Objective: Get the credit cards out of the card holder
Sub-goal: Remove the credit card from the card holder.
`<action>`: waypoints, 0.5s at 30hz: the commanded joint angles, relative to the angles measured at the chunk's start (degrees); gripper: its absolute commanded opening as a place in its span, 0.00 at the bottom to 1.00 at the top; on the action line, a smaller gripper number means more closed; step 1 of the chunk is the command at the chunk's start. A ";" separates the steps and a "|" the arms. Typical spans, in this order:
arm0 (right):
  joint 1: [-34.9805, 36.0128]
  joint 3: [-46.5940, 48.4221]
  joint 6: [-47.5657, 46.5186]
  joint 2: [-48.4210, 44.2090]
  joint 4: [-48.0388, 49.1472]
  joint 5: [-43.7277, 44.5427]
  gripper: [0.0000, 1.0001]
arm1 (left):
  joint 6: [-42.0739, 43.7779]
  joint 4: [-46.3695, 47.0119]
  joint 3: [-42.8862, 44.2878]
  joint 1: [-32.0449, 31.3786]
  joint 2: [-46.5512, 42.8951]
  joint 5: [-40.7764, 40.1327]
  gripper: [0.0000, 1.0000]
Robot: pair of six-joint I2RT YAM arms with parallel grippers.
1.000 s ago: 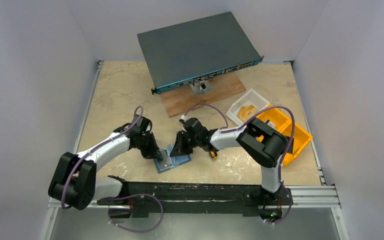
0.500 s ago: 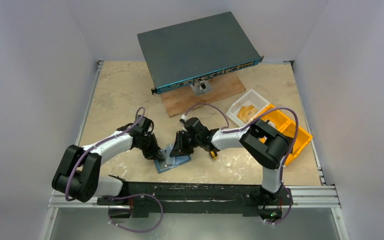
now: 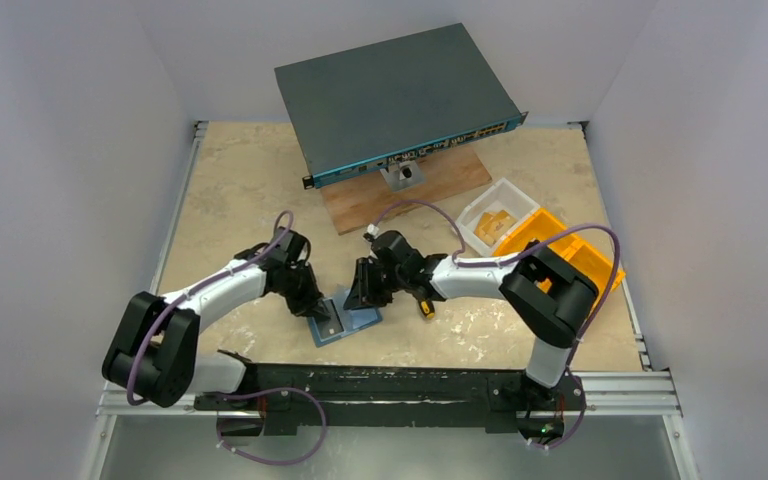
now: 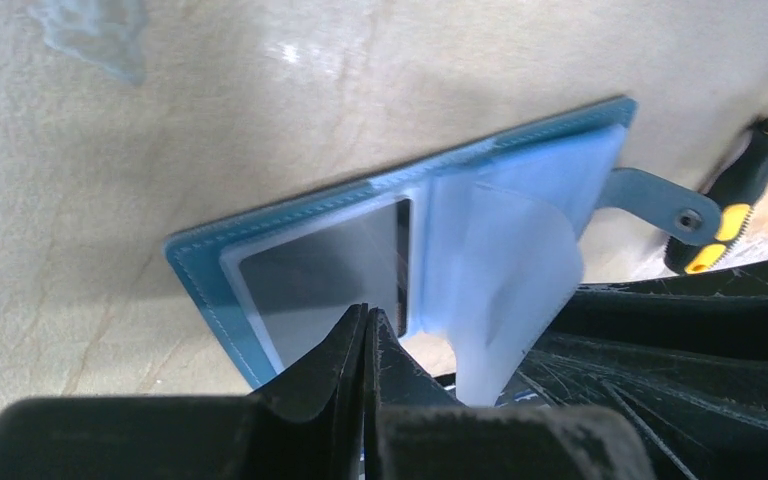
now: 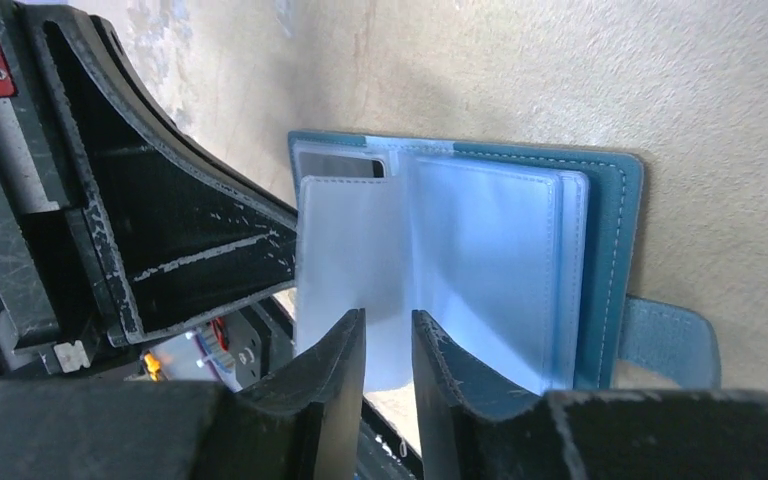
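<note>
The teal-blue card holder (image 3: 348, 322) lies open on the table between both grippers, its pale blue sleeves showing (image 5: 480, 250). A grey card (image 4: 320, 265) sits in the clear pocket on its left half; its dark edge also shows in the right wrist view (image 5: 345, 165). My left gripper (image 3: 318, 308) is shut, its tips (image 4: 365, 312) over the near edge of that pocket. One pale sleeve page (image 4: 505, 270) stands lifted toward my right gripper (image 3: 358, 298). The right gripper (image 5: 388, 318) is narrowly open, with the page behind its gap. I cannot tell whether it touches the page.
A yellow-and-black screwdriver (image 3: 426, 305) lies just right of the holder. Behind stand a large grey-teal network switch (image 3: 390, 95) on a wooden board (image 3: 410, 190), a clear box (image 3: 495, 220) and a yellow bin (image 3: 570, 260). The holder's strap tab (image 5: 665, 340) sticks out sideways.
The right arm's elbow has swung to the right while its gripper stayed at the holder. The left gripper and the holder have barely moved.
</note>
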 commanded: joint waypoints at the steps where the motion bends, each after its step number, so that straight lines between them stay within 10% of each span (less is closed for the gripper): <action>1: 0.07 2.38 -2.11 -5.08 -3.91 4.22 0.26 | 1.98 -2.26 5.21 -1.76 -2.76 -0.20 0.00; 15: 0.12 -0.36 -2.33 -19.35 -16.18 18.52 0.40 | -1.50 4.26 12.26 -11.00 8.42 2.49 0.00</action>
